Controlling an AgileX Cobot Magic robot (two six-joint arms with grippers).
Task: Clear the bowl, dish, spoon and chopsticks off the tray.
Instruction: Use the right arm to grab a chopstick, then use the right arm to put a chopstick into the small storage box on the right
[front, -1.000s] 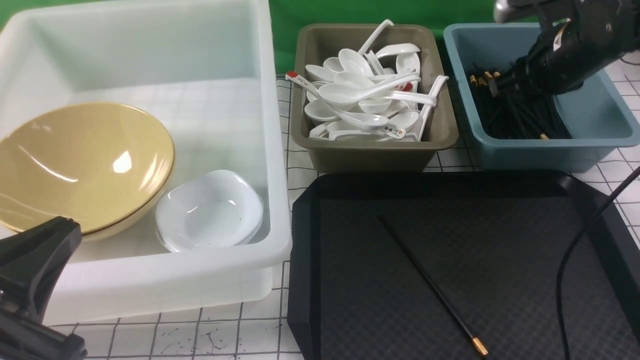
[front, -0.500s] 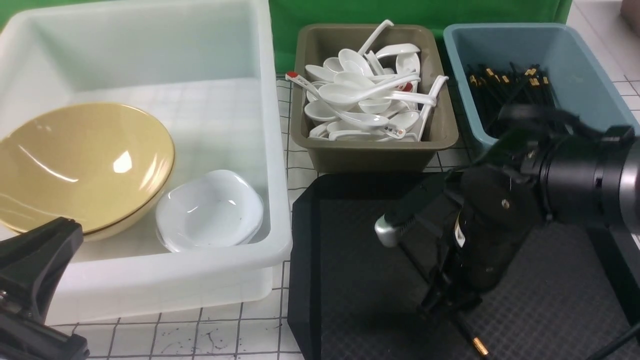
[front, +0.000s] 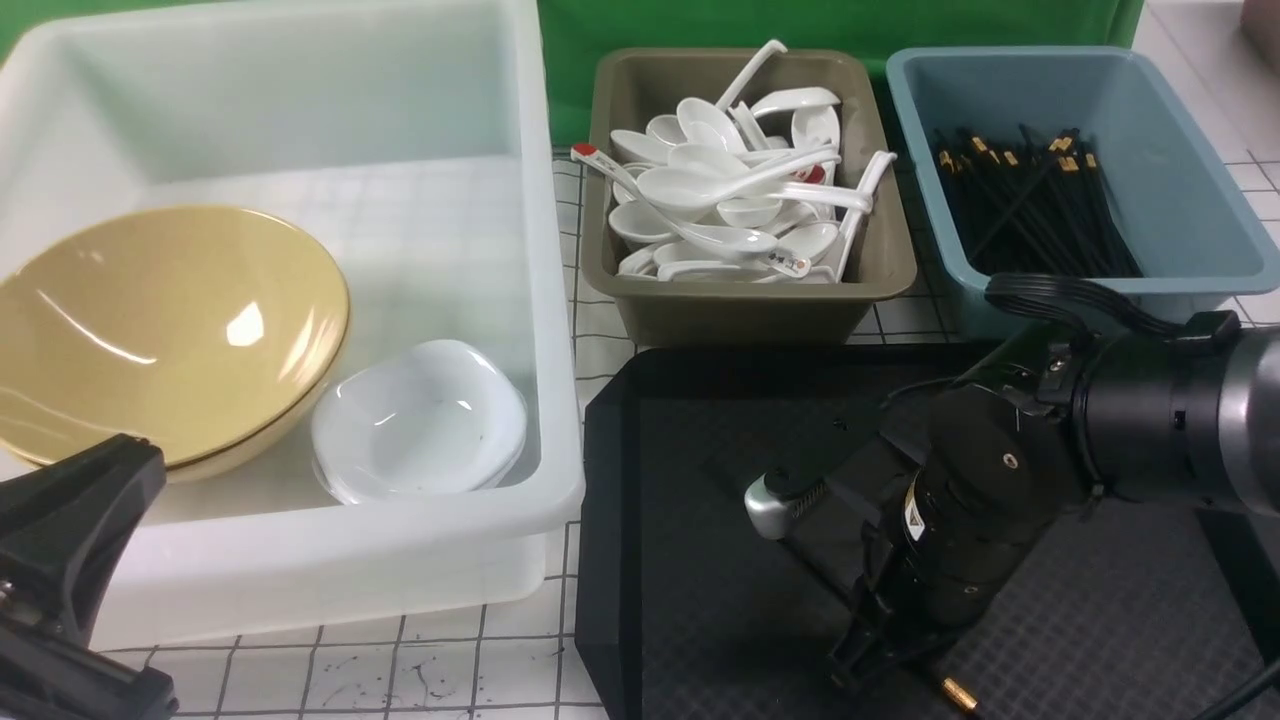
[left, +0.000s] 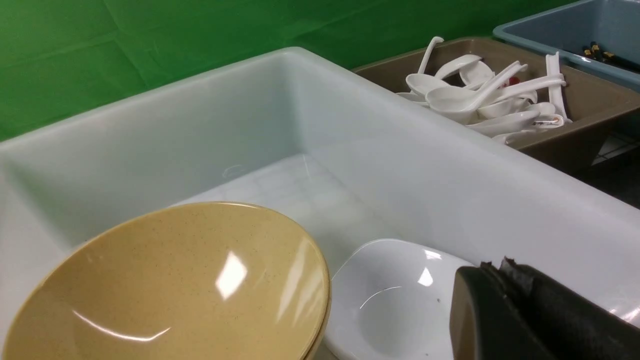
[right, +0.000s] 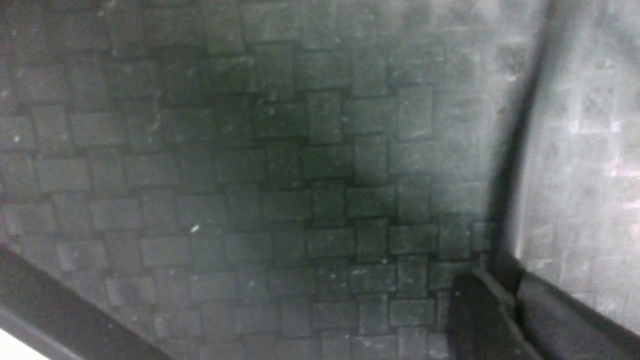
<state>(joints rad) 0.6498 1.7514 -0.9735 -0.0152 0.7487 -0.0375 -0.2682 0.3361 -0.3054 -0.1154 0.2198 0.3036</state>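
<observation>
One black chopstick lies on the black tray (front: 680, 560); its gold end (front: 958, 692) and part of its black shaft show on either side of my right gripper (front: 865, 665). In the right wrist view the chopstick (right: 520, 130) runs in between the gripper's (right: 500, 280) closed fingertips, down at the tray surface (right: 250, 175). The yellow bowl (front: 160, 330) and the white dish (front: 420, 420) sit in the white tub (front: 560, 480). My left gripper (front: 80, 500) is shut and empty at the tub's near corner; in its wrist view it (left: 495, 265) is beside the dish (left: 390, 300) and bowl (left: 165, 285).
An olive bin (front: 740, 300) full of white spoons stands behind the tray. A blue bin (front: 1180, 180) holding many black chopsticks (front: 1030, 220) stands at the back right. The right arm's body covers the tray's right half.
My right arm came from the blue bin down onto the tray over the lone chopstick, then sank lower and closer. The left arm has not moved.
</observation>
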